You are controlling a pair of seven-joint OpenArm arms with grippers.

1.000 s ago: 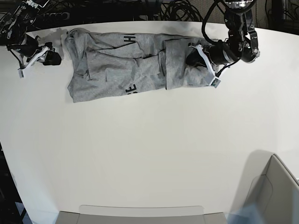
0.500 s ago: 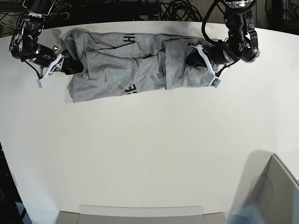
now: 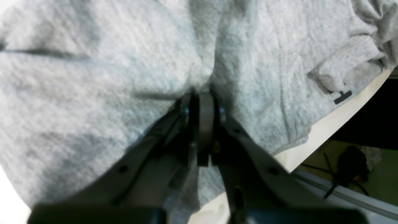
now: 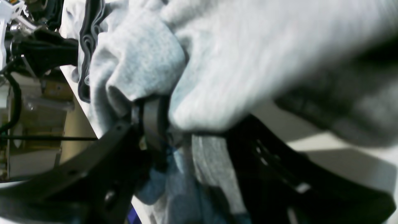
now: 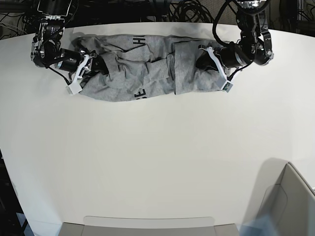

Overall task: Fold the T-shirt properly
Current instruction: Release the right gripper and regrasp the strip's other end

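Note:
The heather-grey T-shirt (image 5: 147, 73) lies bunched in a long strip along the far edge of the white table (image 5: 157, 157), with bits of black lettering (image 5: 139, 93) showing. At its right end my left gripper (image 5: 201, 61) is shut on a fold; in the left wrist view its jaws (image 3: 199, 124) are pressed together in the grey T-shirt (image 3: 108, 62). At the left end my right gripper (image 5: 93, 66) is pushed into the fabric. In the right wrist view the gripper (image 4: 192, 127) stands partly open with a bulge of T-shirt (image 4: 217, 62) between its fingers.
A grey box (image 5: 290, 206) stands at the near right corner. A flat pale panel (image 5: 147, 226) lies along the near edge. Cables (image 5: 187, 10) hang behind the table's far edge, close to the shirt and both arms.
My right arm moved rightward from beside the shirt into its left end, pushing and bunching the fabric there. The left gripper kept its hold and its place.

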